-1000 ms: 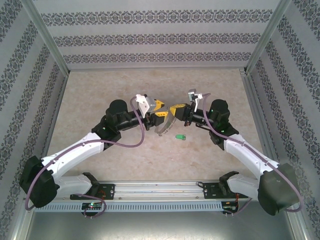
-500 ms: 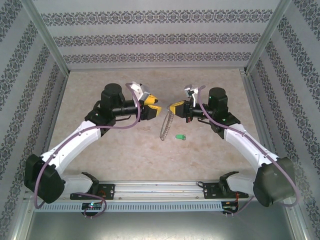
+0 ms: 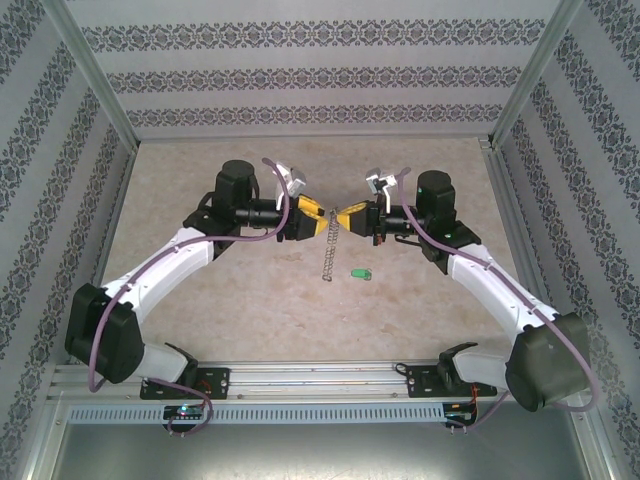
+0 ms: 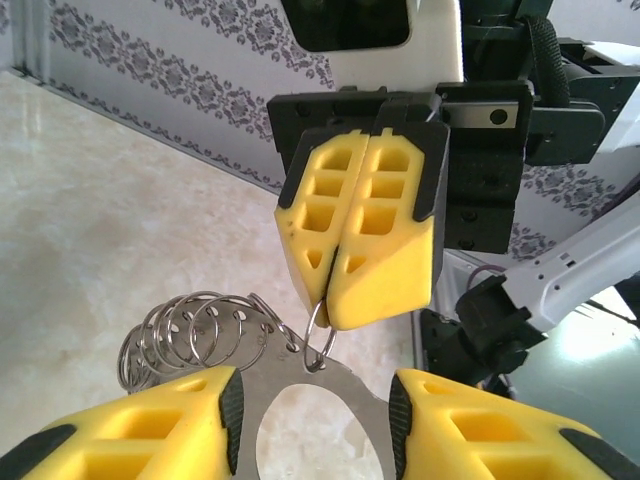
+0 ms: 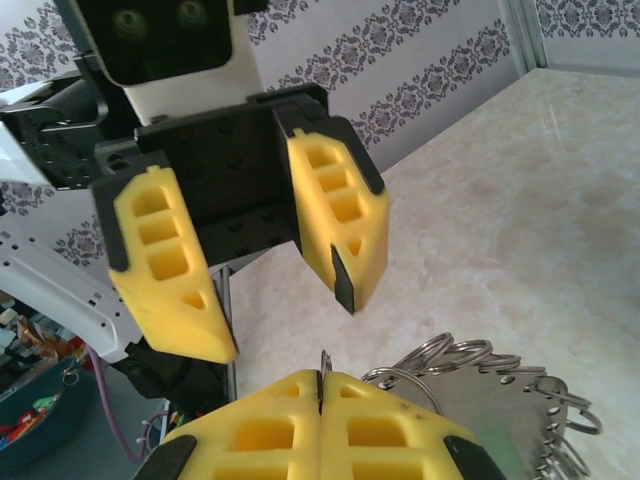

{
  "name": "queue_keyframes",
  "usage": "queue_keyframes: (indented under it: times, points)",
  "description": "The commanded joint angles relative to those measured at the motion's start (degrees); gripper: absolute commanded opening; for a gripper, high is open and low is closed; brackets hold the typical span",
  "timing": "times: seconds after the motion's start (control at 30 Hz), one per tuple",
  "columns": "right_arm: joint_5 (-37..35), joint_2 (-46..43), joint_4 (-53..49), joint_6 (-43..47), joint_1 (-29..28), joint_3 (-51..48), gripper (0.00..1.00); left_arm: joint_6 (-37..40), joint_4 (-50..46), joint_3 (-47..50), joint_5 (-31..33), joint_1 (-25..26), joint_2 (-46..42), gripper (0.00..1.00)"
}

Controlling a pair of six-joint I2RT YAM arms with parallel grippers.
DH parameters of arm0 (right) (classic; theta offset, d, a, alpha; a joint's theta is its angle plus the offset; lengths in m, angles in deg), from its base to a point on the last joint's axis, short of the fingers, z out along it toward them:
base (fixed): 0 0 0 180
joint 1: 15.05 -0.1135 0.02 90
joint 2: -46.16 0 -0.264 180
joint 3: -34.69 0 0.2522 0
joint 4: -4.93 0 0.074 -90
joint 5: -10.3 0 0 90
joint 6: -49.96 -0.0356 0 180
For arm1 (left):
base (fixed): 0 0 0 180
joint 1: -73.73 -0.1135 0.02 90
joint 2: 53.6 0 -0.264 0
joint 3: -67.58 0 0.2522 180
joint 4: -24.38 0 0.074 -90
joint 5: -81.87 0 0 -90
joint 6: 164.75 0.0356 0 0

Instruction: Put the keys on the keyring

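Light was soft and even, seemingly from overhead, with only faint shadows on the table (image 3: 250, 300). Top view was kinda low-res. Wrist cams were sharp up close, background walls (image 4: 150, 60) blurry, small glints on the keyring (image 4: 180, 340).

A large grey metal keyring (image 3: 327, 250) hangs at the centre of the overhead frame. It is seen edge-on, as a thin line slanting down and slightly left. Its top is clamped in the closed yellow right pincer (image 3: 341, 218).

At the lower centre of the left wrist view, the keyring (image 4: 335, 385) shows as a flat silvery band around an open hole. Many small wire rings are strung along its rim and fan out to the left, and the pincer grips one of them.

A tiny green-headed key (image 3: 360, 273) lies flat on the beige surface (image 3: 250, 300). It sits just right of the keyring's lower end, apart from it. Its blade is too small to make out.
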Motion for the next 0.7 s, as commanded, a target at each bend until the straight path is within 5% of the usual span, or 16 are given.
queue_keyframes:
  times: [0.0, 0.67]
  points:
    - [2.5, 0.4, 0.9, 0.6, -0.7, 2.5, 0.0, -2.9, 3.5, -2.2, -4.5, -0.4, 0.8, 0.41]
    - [0.4, 2.6, -0.3, 1.9, -2.8, 4.3, 0.0, -8.9, 10.9, -0.5, -8.4, -0.5, 2.8, 0.36]
